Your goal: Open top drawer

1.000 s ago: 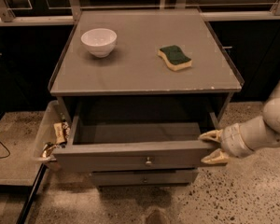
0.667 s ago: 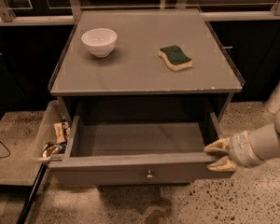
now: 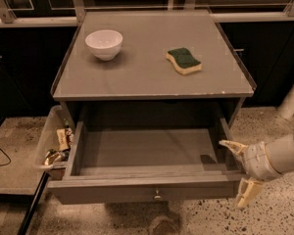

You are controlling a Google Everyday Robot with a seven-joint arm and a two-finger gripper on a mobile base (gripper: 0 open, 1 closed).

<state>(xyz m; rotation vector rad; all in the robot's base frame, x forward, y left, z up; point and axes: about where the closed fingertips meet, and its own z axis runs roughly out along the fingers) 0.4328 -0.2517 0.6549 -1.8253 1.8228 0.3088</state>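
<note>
The top drawer (image 3: pixel 147 191) of the grey cabinet stands pulled far out. Its grey box interior is empty and its flat front carries one small round metal knob (image 3: pixel 158 196). My gripper (image 3: pixel 240 172) is at the drawer's right front corner, just outside its right end. Its two pale fingers (image 3: pixel 231 146) are spread apart, one above and one below the front's top edge, and hold nothing. The lower drawers are hidden under the open one.
On the cabinet top (image 3: pixel 152 77) stand a white bowl (image 3: pixel 104 44) at the left and a green and yellow sponge (image 3: pixel 184 60) at the right. A clear bin (image 3: pixel 53 143) with snack packets sits on the floor at the cabinet's left. A dark pole (image 3: pixel 33 204) leans at lower left.
The drawer has slid further out toward the camera, showing more of its inside. My gripper moved with it, toward the front, and now stands at its right corner.
</note>
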